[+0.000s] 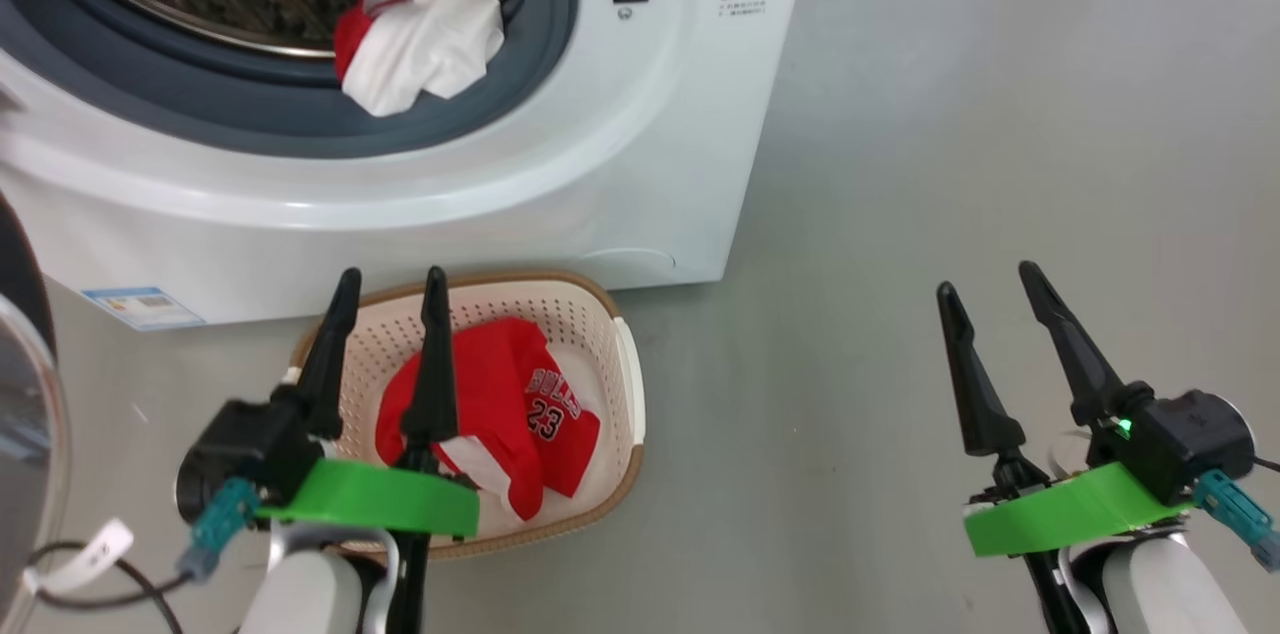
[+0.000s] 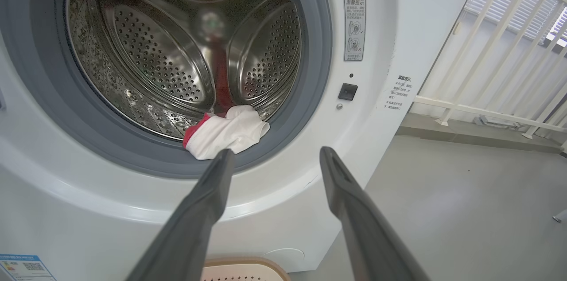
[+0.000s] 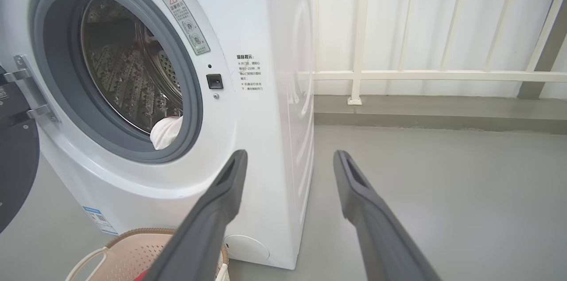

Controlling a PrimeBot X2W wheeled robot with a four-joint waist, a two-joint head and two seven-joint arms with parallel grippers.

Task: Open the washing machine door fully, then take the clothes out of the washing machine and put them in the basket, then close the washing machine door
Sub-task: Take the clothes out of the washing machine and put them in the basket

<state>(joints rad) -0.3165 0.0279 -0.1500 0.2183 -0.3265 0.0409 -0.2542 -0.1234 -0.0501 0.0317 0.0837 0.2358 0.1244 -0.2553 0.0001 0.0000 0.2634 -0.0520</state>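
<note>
Left gripper [image 1: 392, 276]: jaws spread wide, nothing between them; two long dark fingers point up and forward from a green wrist collar [image 1: 380, 499]; pale forearm enters from the bottom edge at lower left; fingertips hang above the far-left rim of the basket [image 1: 612, 314]; in the left wrist view the fingers aim at the lower lip of the drum opening, short of the machine's front.

Right gripper [image 1: 988, 279]: jaws equally wide and empty; fingers lean slightly leftward, raised over bare grey floor [image 1: 950, 114] to the right of the machine, well apart from the basket; its wrist view faces the machine's front right corner and a white railing [image 3: 361, 75].

Washing machine [image 1: 600, 164]: white front-loader on the floor; opening uncovered; steel drum [image 2: 168, 59] ringed by a grey gasket [image 2: 316, 72]; blue label [image 1: 145, 306] at lower left of the front.

Washing machine door [image 1: 18, 284]: swung open to the left; black rim and clear glass bowl show at the left edge of the head view.

Clothes: white and red garment [image 1: 425, 39] lying at the lower right of the drum mouth, spilling onto the gasket; red jersey [image 1: 500, 404] marked 23 crumpled inside the basket.

Basket: cream, perforated, brown rim; on the floor just in front of the machine's base.
</note>
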